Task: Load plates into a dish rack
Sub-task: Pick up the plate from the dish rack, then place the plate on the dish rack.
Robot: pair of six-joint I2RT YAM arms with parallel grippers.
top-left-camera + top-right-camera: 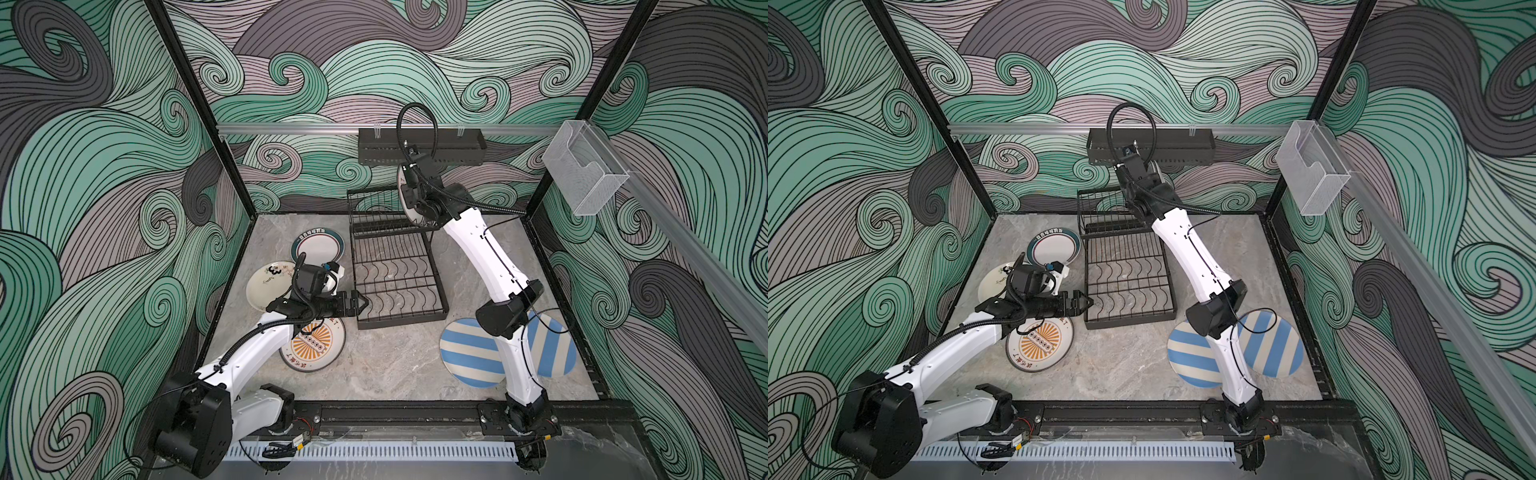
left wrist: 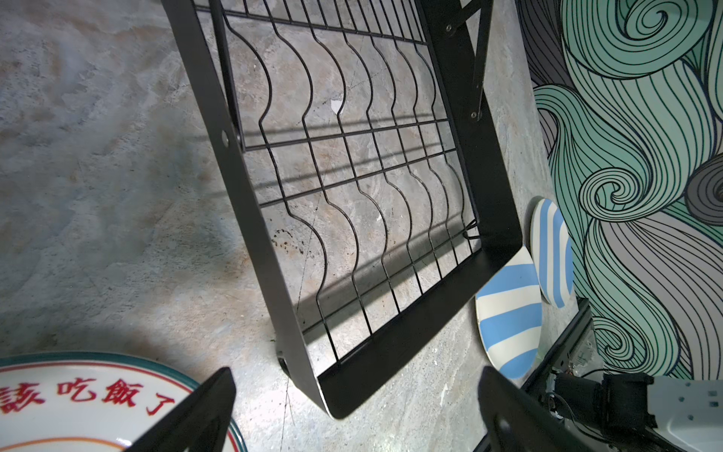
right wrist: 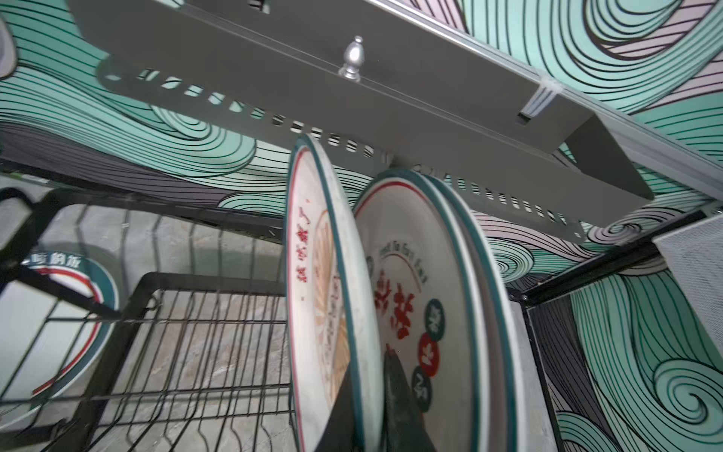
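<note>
Orange-sunburst plate [image 3: 324,313] is standing on edge at the right end of the dish rack's [image 1: 401,322] raised upper tier [image 1: 376,227]. I'm not able to tell whether it's seated in a slot. Right jaws are clamping its rim, one on each face, so the plate is rising straight out of them in the wrist view.

I'm seeing it just beside a red-marked plate [image 3: 410,274], also upright, with another plate's rim [image 3: 483,313] behind that. Touching or not, I'm not able to say.

Left jaws are hanging wide open, gripping nothing, at the rack's near-left corner and well apart from the held plate. Under the left arm [image 1: 249,357] a second sunburst plate [image 1: 318,345] is lying flat on the counter [image 1: 395,365].

A teal-rimmed plate [image 1: 320,249] and a dark-marked plate [image 1: 266,286] are lying left of the rack. A blue-striped plate [image 1: 469,353] and its twin [image 1: 552,349] are lying side by side at near-right.
</note>
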